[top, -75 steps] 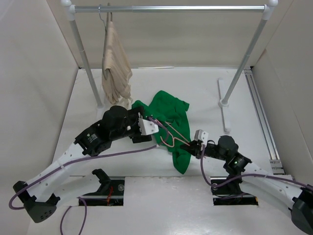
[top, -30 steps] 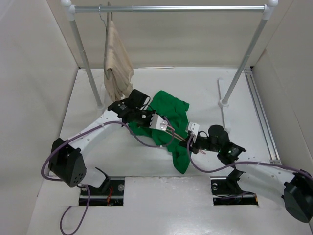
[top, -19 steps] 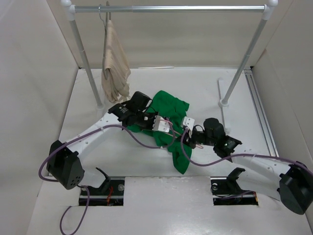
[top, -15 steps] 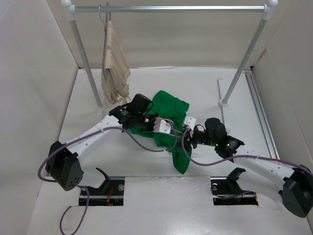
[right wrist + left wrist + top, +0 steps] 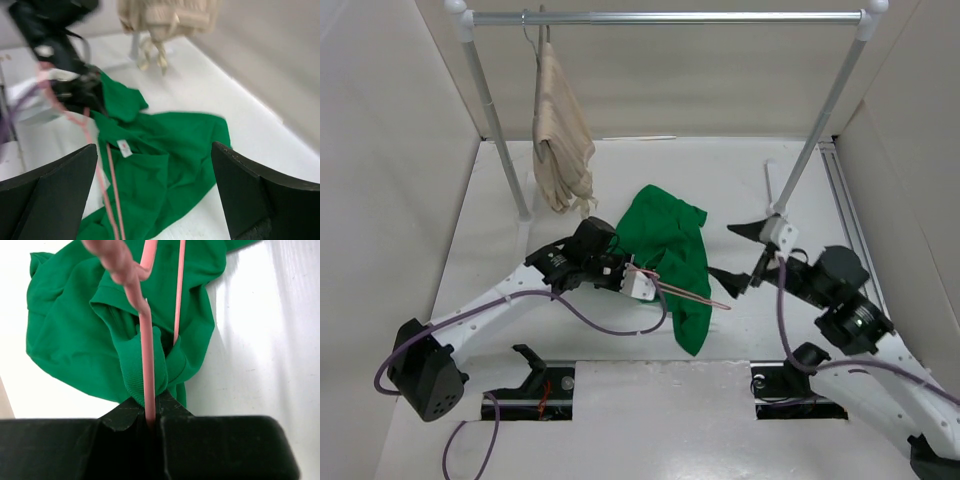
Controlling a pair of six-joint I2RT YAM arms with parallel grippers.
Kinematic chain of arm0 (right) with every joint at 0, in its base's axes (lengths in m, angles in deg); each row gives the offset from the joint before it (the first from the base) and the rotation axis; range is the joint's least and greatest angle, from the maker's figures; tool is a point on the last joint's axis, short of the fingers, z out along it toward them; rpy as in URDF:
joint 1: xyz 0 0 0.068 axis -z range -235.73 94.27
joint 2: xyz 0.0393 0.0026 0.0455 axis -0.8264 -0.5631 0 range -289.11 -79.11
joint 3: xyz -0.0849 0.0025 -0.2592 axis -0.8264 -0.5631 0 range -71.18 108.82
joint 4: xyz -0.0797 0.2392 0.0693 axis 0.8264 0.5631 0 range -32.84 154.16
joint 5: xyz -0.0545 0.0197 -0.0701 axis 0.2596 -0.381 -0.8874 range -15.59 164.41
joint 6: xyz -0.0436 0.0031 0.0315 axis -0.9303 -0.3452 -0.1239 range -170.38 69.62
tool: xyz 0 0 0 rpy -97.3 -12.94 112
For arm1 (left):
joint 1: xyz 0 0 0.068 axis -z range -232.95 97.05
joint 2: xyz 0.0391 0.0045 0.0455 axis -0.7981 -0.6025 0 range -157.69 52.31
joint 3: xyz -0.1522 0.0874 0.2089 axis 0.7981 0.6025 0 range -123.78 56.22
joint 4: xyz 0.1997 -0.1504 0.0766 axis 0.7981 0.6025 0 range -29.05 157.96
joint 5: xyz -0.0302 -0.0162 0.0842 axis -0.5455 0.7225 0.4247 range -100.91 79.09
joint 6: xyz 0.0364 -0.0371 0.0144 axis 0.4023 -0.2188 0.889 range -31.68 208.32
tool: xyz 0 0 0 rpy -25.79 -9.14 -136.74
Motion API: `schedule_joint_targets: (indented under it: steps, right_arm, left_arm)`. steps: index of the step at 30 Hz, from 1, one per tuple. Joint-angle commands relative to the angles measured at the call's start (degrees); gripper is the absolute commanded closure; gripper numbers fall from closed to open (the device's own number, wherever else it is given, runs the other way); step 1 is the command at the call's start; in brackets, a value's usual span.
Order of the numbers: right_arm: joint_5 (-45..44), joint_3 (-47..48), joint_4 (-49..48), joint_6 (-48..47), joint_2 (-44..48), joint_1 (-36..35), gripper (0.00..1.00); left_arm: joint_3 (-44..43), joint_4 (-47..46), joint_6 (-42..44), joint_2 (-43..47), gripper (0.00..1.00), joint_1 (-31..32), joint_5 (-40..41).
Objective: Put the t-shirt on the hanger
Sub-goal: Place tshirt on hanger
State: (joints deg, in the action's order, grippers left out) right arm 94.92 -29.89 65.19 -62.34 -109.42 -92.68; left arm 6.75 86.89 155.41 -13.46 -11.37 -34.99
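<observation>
The green t-shirt (image 5: 670,250) lies crumpled on the table, with a white label (image 5: 124,148) showing. The pink hanger (image 5: 695,296) sticks out rightwards over it from my left gripper (image 5: 638,284). In the left wrist view the left gripper (image 5: 150,421) is shut on the hanger's wire (image 5: 146,350). A ribbed fold of the t-shirt (image 5: 75,330) bunches round the wire at the jaws. My right gripper (image 5: 738,252) hangs wide open to the right of the shirt, holding nothing. Between its fingers (image 5: 50,195) I see the t-shirt (image 5: 175,145) and the hanger (image 5: 112,200) below.
A clothes rail (image 5: 660,17) spans the back on two slanted posts (image 5: 500,140) (image 5: 815,130). A beige garment (image 5: 560,130) hangs at its left end. The right post's foot (image 5: 780,235) rests close to the right gripper. White walls close in both sides.
My right gripper opened, let go of the hanger and drew back to the right. My left gripper closed on the hanger and lowered it.
</observation>
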Motion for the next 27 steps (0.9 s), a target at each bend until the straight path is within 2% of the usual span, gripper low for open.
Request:
schedule_joint_targets:
  steps: [1, 2, 3, 5, 6, 7, 8, 9, 13, 17, 18, 19, 21, 23, 26, 27]
  right_arm:
    - [-5.7, 1.8, 0.1, 2.2, -12.6, 2.0, 0.0]
    - [-4.7, 3.0, 0.1, 2.2, -17.3, 2.8, 0.0]
    - [-3.8, 6.2, 0.1, 0.6, -27.0, 2.8, 0.02]
    - [1.2, 9.6, 0.1, -1.6, -36.1, 3.6, 0.13]
    - [3.3, 12.1, -0.8, -3.9, -43.7, 4.4, 0.17]
    - [5.1, 13.3, -0.8, -4.9, -47.2, 5.0, 0.25]
    - [9.2, 14.2, -2.0, -5.6, -50.3, 5.0, 0.28]
    - [11.4, 14.9, -2.6, -6.1, -55.9, 5.7, 0.3]
    - [20.8, 17.5, -4.1, -6.7, -66.0, 5.7, 0.33]
    - [21.3, 14.3, -7.8, -4.6, -67.7, 5.1, 0.68]
    - [22.1, 13.1, -9.0, -3.9, -67.7, 5.1, 0.93]
    - [22.1, 12.0, -10.7, -3.2, -67.7, 5.9, 1.0]
    - [22.1, 8.3, -10.8, -1.7, -64.5, 7.4, 1.0]
    - [17.8, 4.3, -10.8, 0.4, -60.5, 10.9, 1.0]
    - [12.0, -7.1, -10.8, 7.3, -48.1, 18.3, 1.0]
    - [12.0, -12.8, -10.8, 10.9, -41.0, 24.2, 1.0]
  left_arm:
    - [0.8, -1.7, 3.7, 2.8, 1.0, 0.3, 0.1]
    - [0.8, -1.7, 3.7, 3.5, 1.0, 0.9, 0.1]
    - [0.8, -1.7, 3.7, 3.5, 1.0, 0.9, 0.1]
    - [1.3, -1.7, 3.7, 4.0, 1.0, 1.5, 0.1]
    - [1.3, -1.7, 3.7, 4.6, 1.0, 1.5, 0.1]
    - [1.9, -1.7, 3.2, 5.4, 1.0, 2.1, 0.1]
    - [1.9, -1.7, 3.2, 5.4, 1.0, 2.1, 0.1]
    - [2.6, -1.7, 3.2, 6.3, 1.0, 2.1, 0.1]
    - [3.2, -2.9, 0.3, 7.5, 1.0, 2.1, 2.4]
    - [4.4, -5.6, -3.8, 8.6, 1.0, 2.1, 5.8]
    - [4.4, -5.6, -4.9, 8.6, 1.0, 2.1, 7.0]
    - [4.4, -6.6, -7.0, 9.2, 1.0, 2.1, 7.6]
    - [4.4, -8.7, -10.1, 9.2, 1.0, 2.1, 9.0]
    - [4.4, -10.4, -16.4, 9.2, 1.0, 2.1, 11.8]
    - [4.4, -13.4, -21.9, 8.6, 1.0, 1.6, 14.4]
    - [4.4, -15.1, -24.9, 8.6, 1.0, 1.6, 14.9]
